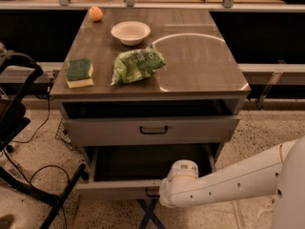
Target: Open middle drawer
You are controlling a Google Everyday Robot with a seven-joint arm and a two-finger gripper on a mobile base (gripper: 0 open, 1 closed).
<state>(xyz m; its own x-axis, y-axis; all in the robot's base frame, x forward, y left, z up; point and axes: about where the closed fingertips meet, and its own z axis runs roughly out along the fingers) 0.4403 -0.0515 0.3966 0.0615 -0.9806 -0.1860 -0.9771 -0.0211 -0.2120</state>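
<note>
The grey cabinet (200,66) filled the middle of the view. The white arm (238,180) reached in from 4 o'clock, pointing toward 9 o'clock. The middle drawer (109,189) stood pulled out on the cabinet's 6 o'clock side, its deep grey inside showing, below the drawer with the taller front (105,130). On top lay a green bag (137,66), with a white bowl (130,32) at its 12 o'clock, a sponge (79,72) at its 9 o'clock and an orange (96,14) at its 11 o'clock. The gripper (161,193) sat against the middle drawer's front panel, just beside the black handle (152,192). From the gripper the panel ran off toward 9 o'clock, and the drawer's inside lay at 12 o'clock. Whether the gripper was spread or clamped on the handle could not be told.
</note>
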